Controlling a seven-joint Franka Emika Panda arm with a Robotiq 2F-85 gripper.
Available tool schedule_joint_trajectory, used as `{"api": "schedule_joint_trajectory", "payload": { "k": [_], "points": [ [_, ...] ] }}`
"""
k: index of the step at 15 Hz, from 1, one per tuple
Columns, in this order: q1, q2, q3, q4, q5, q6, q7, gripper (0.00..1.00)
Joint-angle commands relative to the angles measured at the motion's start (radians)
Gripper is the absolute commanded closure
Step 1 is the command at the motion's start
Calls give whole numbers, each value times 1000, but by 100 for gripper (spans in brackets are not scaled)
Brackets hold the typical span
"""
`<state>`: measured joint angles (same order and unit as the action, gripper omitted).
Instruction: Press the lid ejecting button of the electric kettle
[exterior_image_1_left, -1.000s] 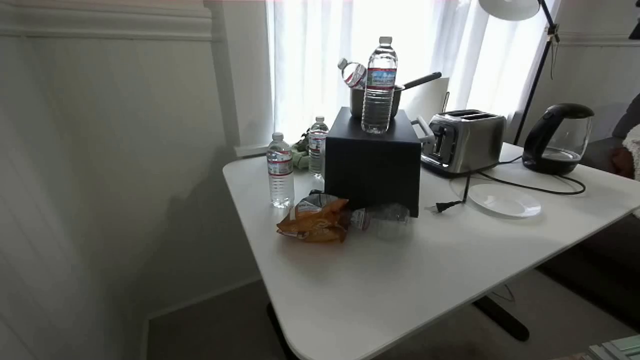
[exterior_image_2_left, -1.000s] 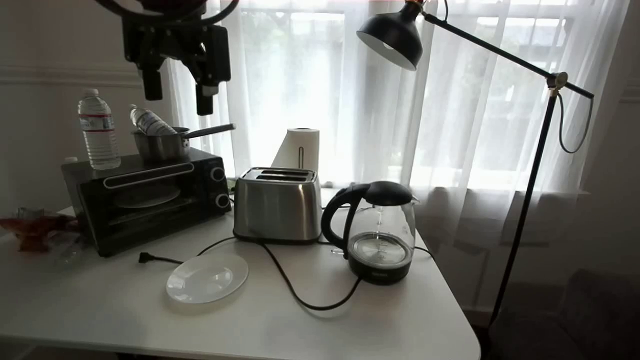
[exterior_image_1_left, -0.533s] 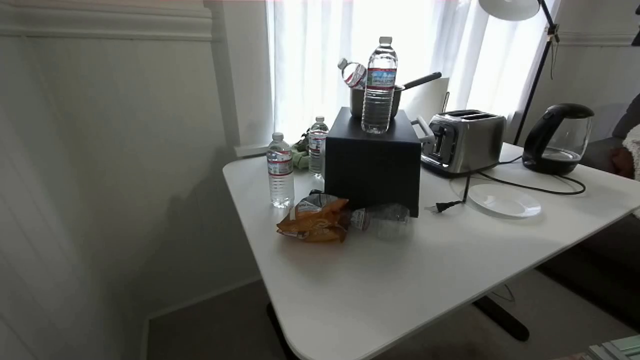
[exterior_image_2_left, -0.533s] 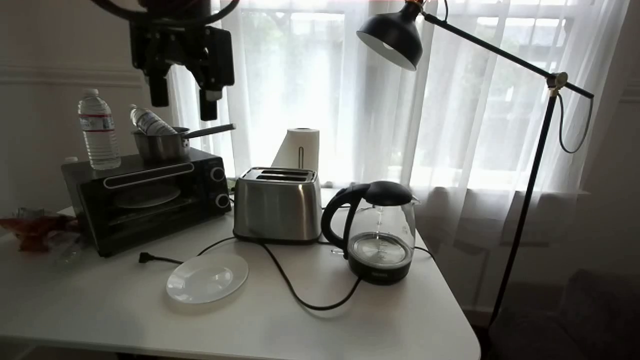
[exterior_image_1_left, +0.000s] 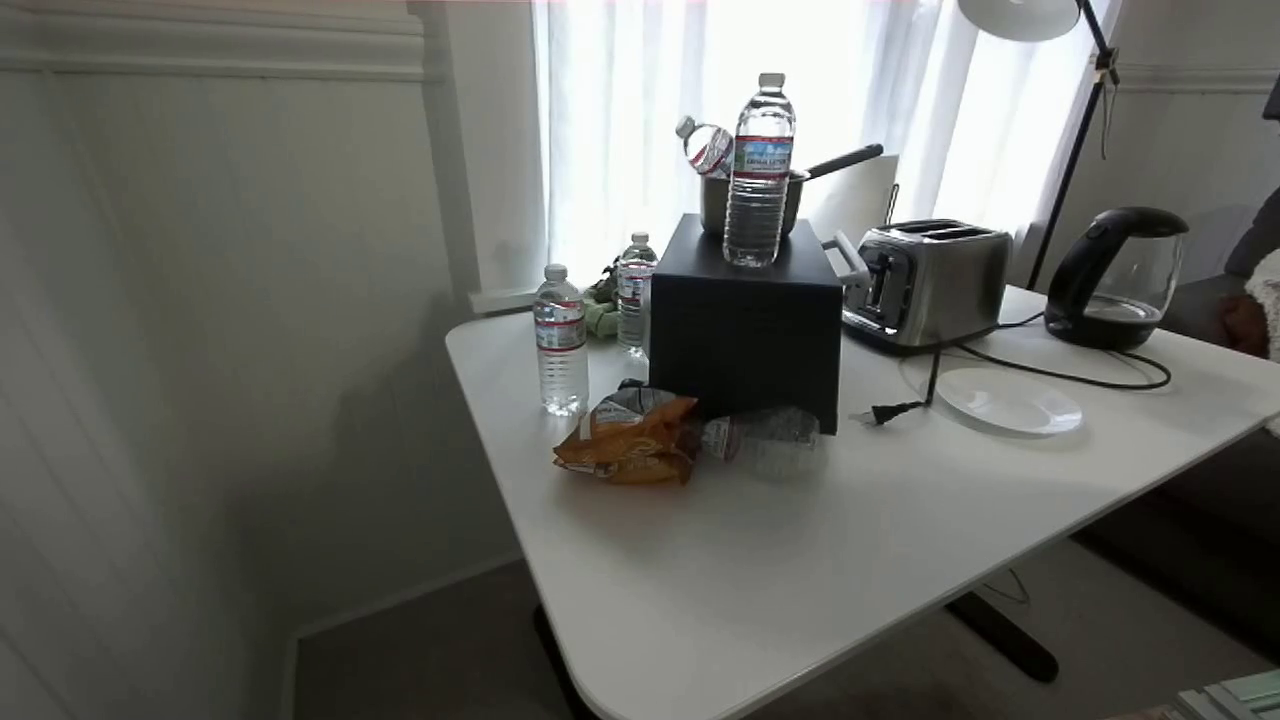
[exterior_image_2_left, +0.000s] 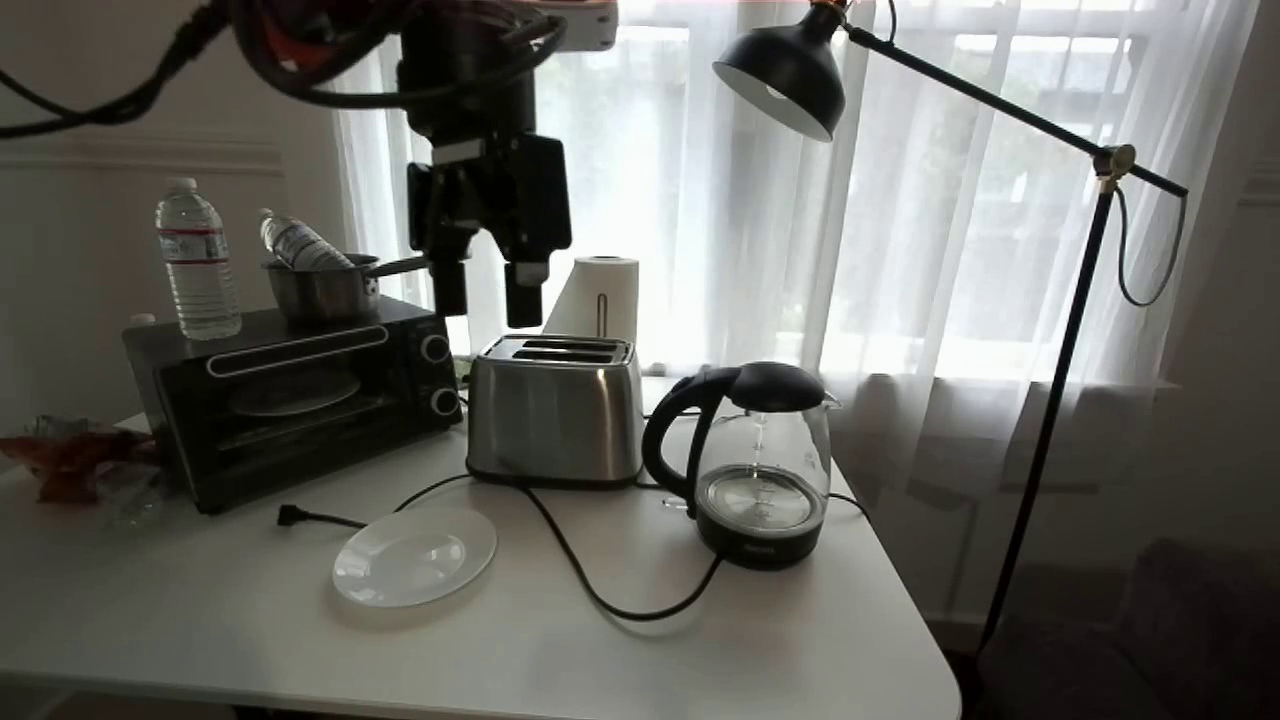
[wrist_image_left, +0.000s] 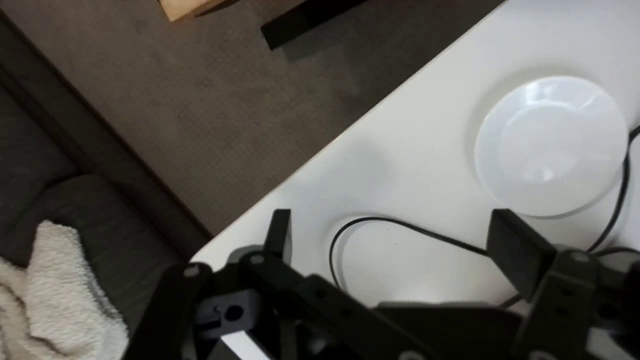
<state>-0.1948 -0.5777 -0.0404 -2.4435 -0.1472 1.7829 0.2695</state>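
The electric kettle (exterior_image_2_left: 757, 545), glass with a black handle, black lid (exterior_image_2_left: 775, 388) and black base, stands upright on the white table. The kettle (exterior_image_1_left: 1076, 290) is at the right in an exterior view. Its lid looks shut. The eject button is too small to make out. My gripper (exterior_image_2_left: 487, 297) hangs fingers down, left of the kettle and higher than its lid, in front of the curtain and paper roll in the picture. In the wrist view the gripper (wrist_image_left: 395, 235) is wide open with nothing between its fingers. The kettle cannot be made out there.
A silver toaster (exterior_image_2_left: 555, 420) stands beside the kettle. A black toaster oven (exterior_image_2_left: 300, 400) carries a steel pot (exterior_image_2_left: 322, 294) and a water bottle (exterior_image_2_left: 197, 270). A white plate (exterior_image_2_left: 415, 557) and a black cord (exterior_image_2_left: 640, 614) lie in front. A floor lamp (exterior_image_2_left: 790, 70) hangs above.
In an exterior view my gripper moved right and down, mostly in the last half second, from above the pot toward the toaster. It stays open. The kettle has not moved.
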Motion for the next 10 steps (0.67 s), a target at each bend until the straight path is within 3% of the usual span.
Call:
{"api": "schedule_joint_trajectory", "payload": {
  "k": [1,3,5,10],
  "points": [
    [-55,94,37,56,-95,58,162,0],
    [-75,136,47,80,-141,108,258,0],
    [-93,184,56,106,-193,155,358,26],
    [-92,319,65,203,-276,202,664,62]
  ]
}}
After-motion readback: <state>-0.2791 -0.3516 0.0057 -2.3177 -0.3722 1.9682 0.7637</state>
